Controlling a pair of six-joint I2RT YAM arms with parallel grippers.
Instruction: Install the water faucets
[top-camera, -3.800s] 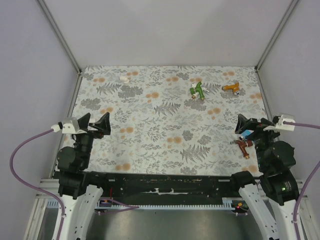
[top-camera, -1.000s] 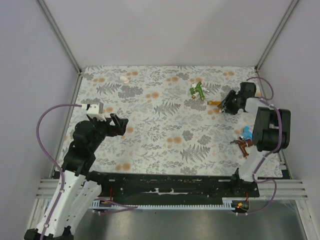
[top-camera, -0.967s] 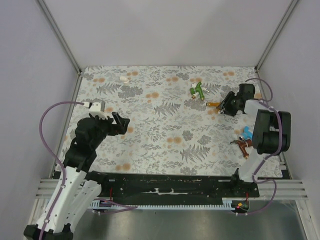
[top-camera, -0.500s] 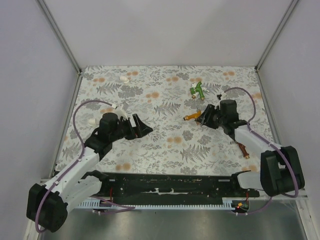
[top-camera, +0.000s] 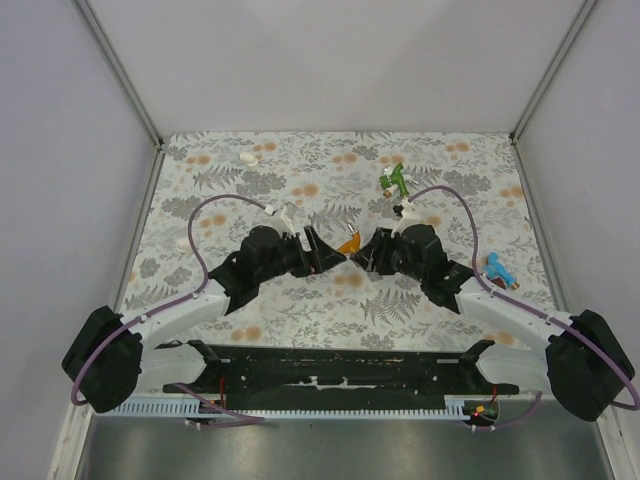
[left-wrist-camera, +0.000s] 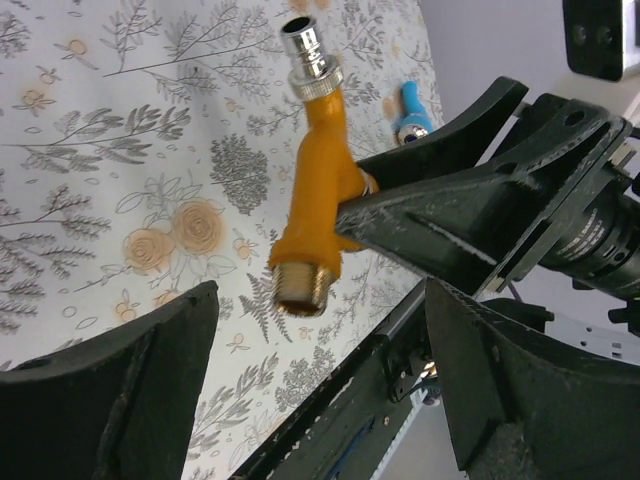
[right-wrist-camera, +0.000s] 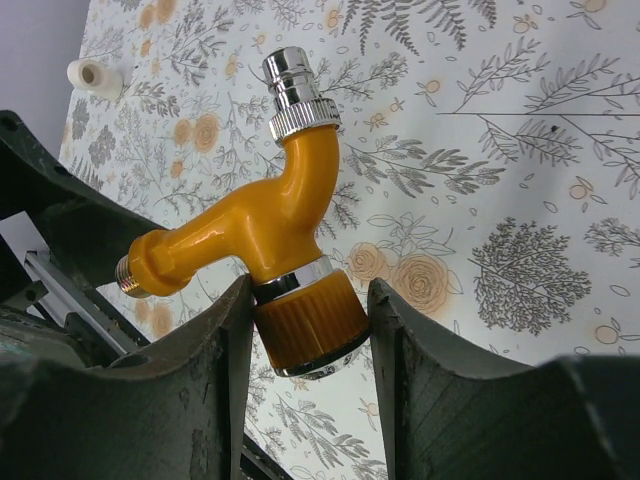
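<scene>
Mid table my two grippers face each other nose to nose over the floral printed tablecloth (top-camera: 300, 200). My right gripper (top-camera: 375, 254) is clamped narrow on the orange faucet (right-wrist-camera: 270, 215), with the matte black fingers (right-wrist-camera: 225, 370) pinching its ribbed round cap on both sides. The faucet is glossy orange plastic with a bent body, a chrome ring above the cap, a knurled chrome nozzle on one end and a small brass threaded stub on the other. It is lifted off the table. Its long axis runs stub to nozzle; the stub points toward my left gripper (top-camera: 328, 254) and the nozzle points away, over the table. The left jaws stand wide and grip nothing. The brass stub sits right at their mouth, between the fingertips, and I see no contact. Further right a blue faucet (top-camera: 497, 268) lies on the cloth. Further back is a green faucet (top-camera: 396, 181), and at the far left a small white fitting (top-camera: 248, 157).
</scene>
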